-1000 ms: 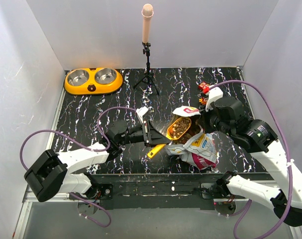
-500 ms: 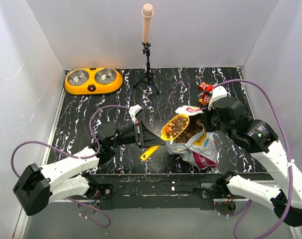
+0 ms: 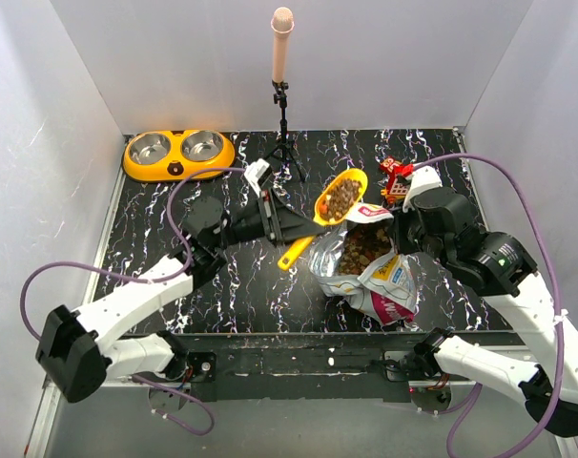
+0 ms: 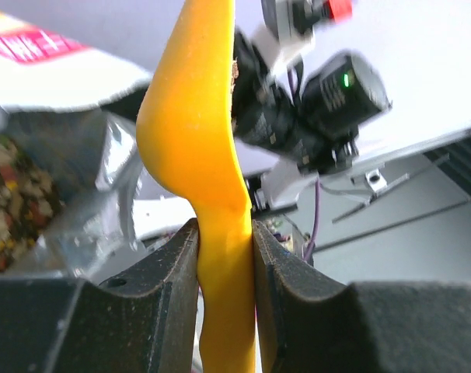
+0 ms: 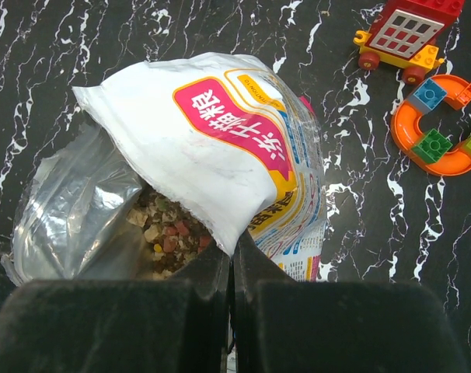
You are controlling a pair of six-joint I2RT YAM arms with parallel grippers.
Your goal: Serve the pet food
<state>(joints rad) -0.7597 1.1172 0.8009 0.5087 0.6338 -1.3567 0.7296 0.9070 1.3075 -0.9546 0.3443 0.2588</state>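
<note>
My left gripper (image 3: 291, 232) is shut on the handle of the yellow-orange scoop (image 3: 335, 202), also seen between its fingers in the left wrist view (image 4: 220, 256). The scoop's cup is heaped with pet food (image 3: 342, 197) and hangs above the table just behind the bag. The white bag (image 3: 365, 269) lies open mid-right with kibble (image 3: 364, 246) showing inside. My right gripper (image 3: 400, 225) is shut on the bag's top edge, holding it open; in the right wrist view its jaws (image 5: 232, 260) pinch the white flap (image 5: 197, 148), with kibble (image 5: 164, 229) beneath.
The orange double bowl (image 3: 178, 155) with two steel cups sits at the back left. A tripod with a pink microphone (image 3: 282, 57) stands at the back centre. Toy bricks (image 3: 392, 172) lie at the back right, near the bag.
My left gripper has lifted the filled scoop out of the bag's mouth and carried it up and back. The right gripper still holds the bag edge.
</note>
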